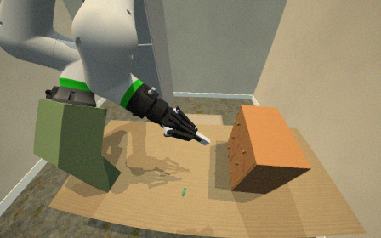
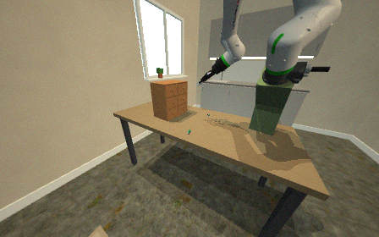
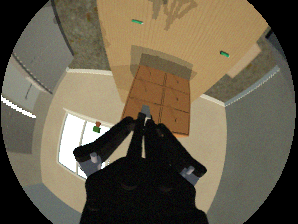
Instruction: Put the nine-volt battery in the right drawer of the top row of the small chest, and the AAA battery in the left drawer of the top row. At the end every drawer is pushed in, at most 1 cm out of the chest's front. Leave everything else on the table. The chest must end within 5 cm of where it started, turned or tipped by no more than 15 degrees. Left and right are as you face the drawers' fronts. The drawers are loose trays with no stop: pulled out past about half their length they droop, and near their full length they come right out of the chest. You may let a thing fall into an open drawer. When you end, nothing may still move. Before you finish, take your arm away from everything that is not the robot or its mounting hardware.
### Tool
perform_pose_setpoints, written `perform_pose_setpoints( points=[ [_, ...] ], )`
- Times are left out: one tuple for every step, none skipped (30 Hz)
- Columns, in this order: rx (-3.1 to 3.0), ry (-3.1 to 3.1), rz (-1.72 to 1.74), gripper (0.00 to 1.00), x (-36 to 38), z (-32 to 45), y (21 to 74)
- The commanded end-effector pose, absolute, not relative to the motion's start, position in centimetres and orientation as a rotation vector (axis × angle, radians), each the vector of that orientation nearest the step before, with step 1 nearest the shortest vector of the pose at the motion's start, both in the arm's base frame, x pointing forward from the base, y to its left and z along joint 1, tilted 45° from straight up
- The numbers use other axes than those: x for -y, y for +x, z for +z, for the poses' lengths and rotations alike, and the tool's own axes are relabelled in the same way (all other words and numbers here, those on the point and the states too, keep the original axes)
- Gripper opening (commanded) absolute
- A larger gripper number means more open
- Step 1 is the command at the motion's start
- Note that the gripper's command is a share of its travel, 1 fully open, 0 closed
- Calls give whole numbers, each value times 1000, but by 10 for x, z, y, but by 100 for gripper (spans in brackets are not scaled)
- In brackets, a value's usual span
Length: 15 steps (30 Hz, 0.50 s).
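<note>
The small orange-brown chest [image 1: 264,149] stands on the table at the right, its drawer fronts [image 1: 237,157] facing left, and all look pushed in. It also shows in the exterior view [image 2: 170,99] and the wrist view [image 3: 161,96]. My gripper [image 1: 204,139] is shut on nothing and hovers in the air, a little away from the chest's front and above its top row. A small green object [image 1: 184,191] lies on the table in front of the chest. The exterior view shows two such green objects [image 2: 189,131] [image 2: 208,113]. I cannot tell which battery is which.
The robot's green pedestal [image 1: 72,142] stands on the table's left side. A small potted plant [image 2: 160,73] sits on the window sill behind the chest. The table edge runs close behind the chest.
</note>
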<state>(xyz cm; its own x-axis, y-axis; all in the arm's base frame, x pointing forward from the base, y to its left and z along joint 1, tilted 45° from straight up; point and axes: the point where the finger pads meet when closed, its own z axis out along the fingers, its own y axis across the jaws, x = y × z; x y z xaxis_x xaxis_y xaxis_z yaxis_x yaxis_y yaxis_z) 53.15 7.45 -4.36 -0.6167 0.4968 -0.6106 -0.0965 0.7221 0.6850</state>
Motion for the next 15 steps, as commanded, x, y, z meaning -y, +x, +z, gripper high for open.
perform_pose_setpoints(
  points=[
    [-2207, 250, 951, 0, -72, -37, 521],
    [-2229, 239, 959, 0, -70, -35, 519],
    [-2250, 229, 966, 0, -69, -34, 517],
    [-2273, 218, 974, 0, -67, -33, 515],
    [-2295, 208, 981, 0, -66, -32, 513],
    [-2295, 208, 981, 0, -66, -32, 513],
    [-2295, 208, 981, 0, -66, -32, 513],
    [-2318, 196, 990, 0, -64, -30, 511],
    [-2342, 184, 998, 0, -62, -29, 509],
    [-2367, 171, 1006, 0, -61, -28, 506],
    [-2392, 158, 1015, 0, -59, -26, 504],
    [-2417, 145, 1023, 0, -57, -25, 502],
    [-2444, 130, 1033, 0, -55, -23, 499],
    [-2471, 116, 1041, 0, -53, -22, 497],
    [-2499, 100, 1051, 0, -52, -20, 494]
  ],
)
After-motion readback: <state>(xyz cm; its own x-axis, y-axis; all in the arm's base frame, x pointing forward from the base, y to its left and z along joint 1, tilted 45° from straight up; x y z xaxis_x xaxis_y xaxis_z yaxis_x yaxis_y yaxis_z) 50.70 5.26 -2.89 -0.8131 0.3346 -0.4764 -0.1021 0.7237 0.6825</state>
